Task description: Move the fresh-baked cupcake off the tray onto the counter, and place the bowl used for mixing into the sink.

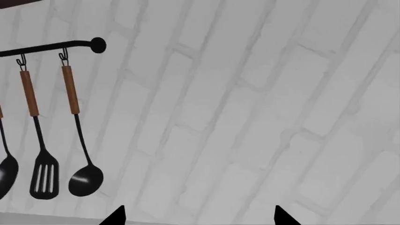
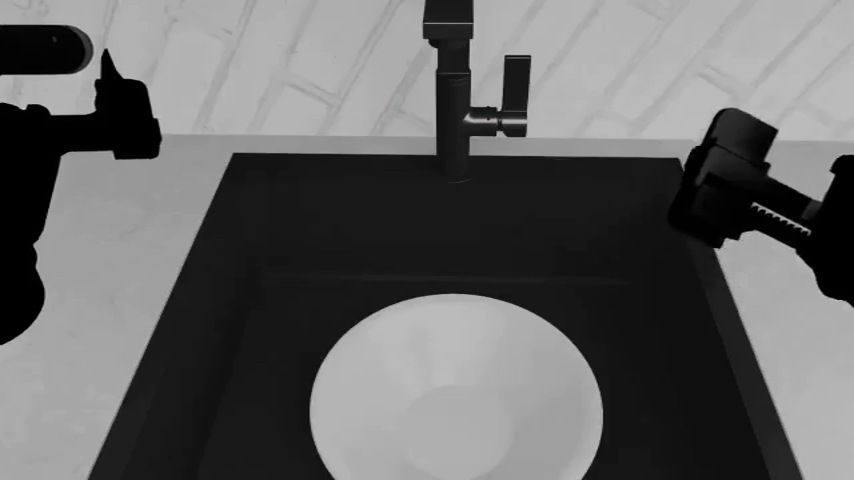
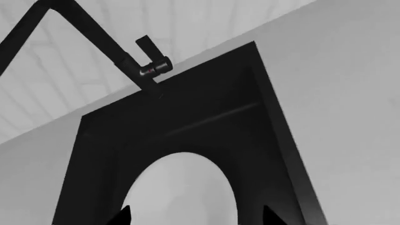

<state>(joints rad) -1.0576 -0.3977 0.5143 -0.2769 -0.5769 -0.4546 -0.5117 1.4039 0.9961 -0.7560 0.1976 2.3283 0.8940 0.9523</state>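
Now: bowl (image 2: 454, 400) lies in sink (image 2: 267, 250), near its front edge | faucet (image 2: 454, 90) at back edge | left gripper (image 1: 198, 216), right gripper (image 3: 195, 215) both spread wide, empty | cupcake unseen.

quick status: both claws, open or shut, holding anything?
Left claw: open, tips spread wide, empty, facing the white brick wall.
Right claw: open, empty, above the large white round bowl lying in the matte black rectangular sink.
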